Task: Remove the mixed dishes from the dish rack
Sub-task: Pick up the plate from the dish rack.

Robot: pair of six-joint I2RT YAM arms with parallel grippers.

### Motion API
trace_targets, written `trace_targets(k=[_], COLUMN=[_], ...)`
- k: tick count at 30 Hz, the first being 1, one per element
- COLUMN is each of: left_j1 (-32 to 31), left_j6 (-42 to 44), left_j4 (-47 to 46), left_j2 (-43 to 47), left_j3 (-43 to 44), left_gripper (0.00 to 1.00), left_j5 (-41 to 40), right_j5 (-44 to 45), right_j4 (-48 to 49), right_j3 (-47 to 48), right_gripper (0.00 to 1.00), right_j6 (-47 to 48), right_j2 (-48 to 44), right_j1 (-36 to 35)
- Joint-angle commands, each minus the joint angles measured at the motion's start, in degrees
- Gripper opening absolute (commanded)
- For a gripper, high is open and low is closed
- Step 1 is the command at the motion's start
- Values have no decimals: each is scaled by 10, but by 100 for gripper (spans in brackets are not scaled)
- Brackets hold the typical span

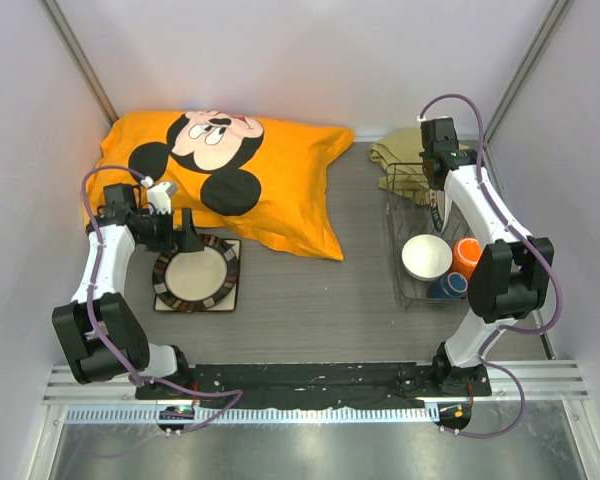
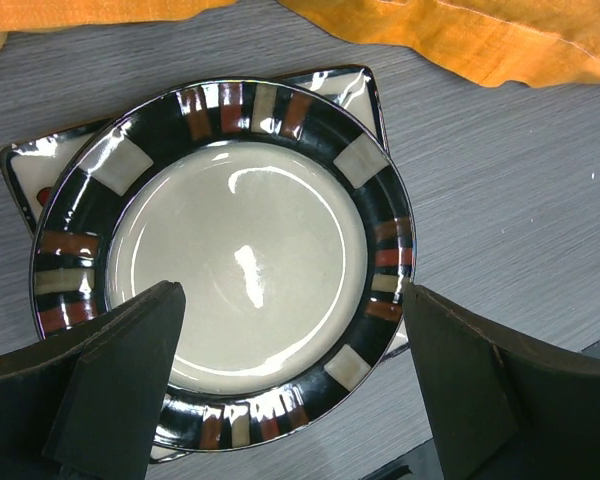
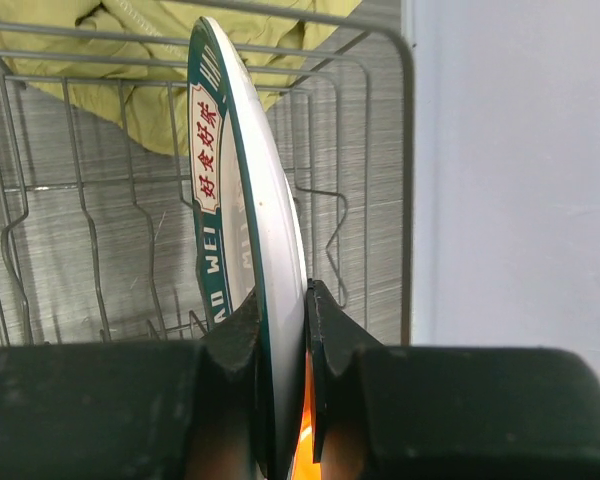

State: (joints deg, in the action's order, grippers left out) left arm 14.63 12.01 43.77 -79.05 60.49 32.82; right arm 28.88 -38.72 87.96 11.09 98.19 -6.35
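The round dark-rimmed plate (image 1: 195, 275) lies on the square cream plate (image 1: 230, 245) on the table at the left. My left gripper (image 1: 187, 238) is open and empty just above the round plate's far edge. In the left wrist view the round plate (image 2: 230, 260) lies between the spread fingers (image 2: 110, 380), with the square plate (image 2: 355, 85) under it. My right gripper (image 1: 437, 205) is above the dish rack (image 1: 400, 270), shut on the upright white plate with the dark lettered rim (image 3: 245, 200). The white bowl (image 1: 426, 256), orange mug (image 1: 467, 255) and dark-blue cup (image 1: 450, 285) sit in the rack.
An orange cartoon-mouse pillow (image 1: 220, 175) lies at the back left, close to the stacked plates. An olive-green cloth (image 1: 405, 165) lies behind the rack and shows through its wires (image 3: 140, 90). The right wall (image 3: 510, 170) is close to the rack.
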Motion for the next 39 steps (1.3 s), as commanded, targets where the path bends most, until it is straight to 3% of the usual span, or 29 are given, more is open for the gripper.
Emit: trace_targets(k=[1,16,28,39], left_j1=[-3,-9,-85,-194], left_j6=[2,1,-16,-34], left_j4=[-19,-7,-8,-46], left_j2=[-3,21,74,100], left_j3=[6,29,73,113], left_gripper=[96,96,96,96], left_j5=[9,64,110,95], right_j5=[47,57,34,-210], right_j4=[16,-43,-84,-136], right_j3=[49,115,151,137], right_gripper=[1,1,1,1], right_j6=[14,24,26,24], right_j2=[-12,-50,-134,-185], right_j1=[-9,-28,-113,-209])
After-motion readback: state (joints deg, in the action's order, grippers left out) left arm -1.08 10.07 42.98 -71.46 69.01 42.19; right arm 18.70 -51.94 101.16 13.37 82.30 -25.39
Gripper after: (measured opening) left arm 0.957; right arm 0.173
